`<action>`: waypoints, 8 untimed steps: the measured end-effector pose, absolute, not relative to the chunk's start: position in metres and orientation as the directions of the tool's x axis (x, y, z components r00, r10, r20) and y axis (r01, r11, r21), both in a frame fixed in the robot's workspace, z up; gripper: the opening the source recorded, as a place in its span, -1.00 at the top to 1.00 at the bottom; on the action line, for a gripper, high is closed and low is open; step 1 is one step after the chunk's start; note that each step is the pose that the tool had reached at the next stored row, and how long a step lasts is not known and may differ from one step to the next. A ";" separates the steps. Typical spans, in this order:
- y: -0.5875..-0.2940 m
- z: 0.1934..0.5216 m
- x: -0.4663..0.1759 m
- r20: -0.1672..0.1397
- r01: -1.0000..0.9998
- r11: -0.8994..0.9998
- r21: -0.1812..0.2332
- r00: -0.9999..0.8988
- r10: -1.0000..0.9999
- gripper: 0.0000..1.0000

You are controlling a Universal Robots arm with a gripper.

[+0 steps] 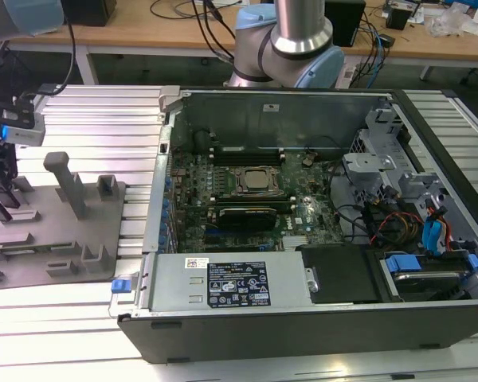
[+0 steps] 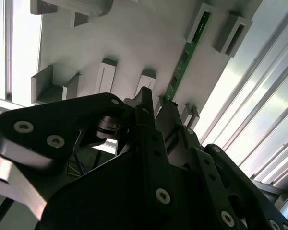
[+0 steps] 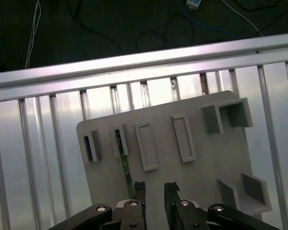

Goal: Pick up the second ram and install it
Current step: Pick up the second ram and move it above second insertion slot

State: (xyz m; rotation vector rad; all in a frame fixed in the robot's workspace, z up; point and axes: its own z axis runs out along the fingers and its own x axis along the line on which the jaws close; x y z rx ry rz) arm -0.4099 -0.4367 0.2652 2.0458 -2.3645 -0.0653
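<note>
Grey plastic tray [image 1: 103, 231] sits at the exterior view's left, mid-frame, on the ribbed metal table [image 1: 103, 119] right beside the open PC case [image 1: 303, 326]. The second ram [image 3: 125, 165], a skinny green stick, is slotted in the tray's holders. The gripper [image 3: 154, 189] hangs just above it, fingers [image 3: 139, 188] spread with bare tray showing between them. The ram is right beside one finger, not grabbed
</note>
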 end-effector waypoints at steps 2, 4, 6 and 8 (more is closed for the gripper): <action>-0.439 0.262 -0.409 -0.016 -0.991 0.130 0.041 -0.131 -0.991 0.40; -0.439 0.261 -0.409 -0.016 -0.994 0.097 0.041 -0.098 -0.995 0.40; -0.439 0.260 -0.409 -0.016 -0.998 0.043 0.041 -0.044 -0.999 0.40; -0.439 0.258 -0.409 -0.005 -0.999 0.012 0.041 -0.012 -1.000 0.40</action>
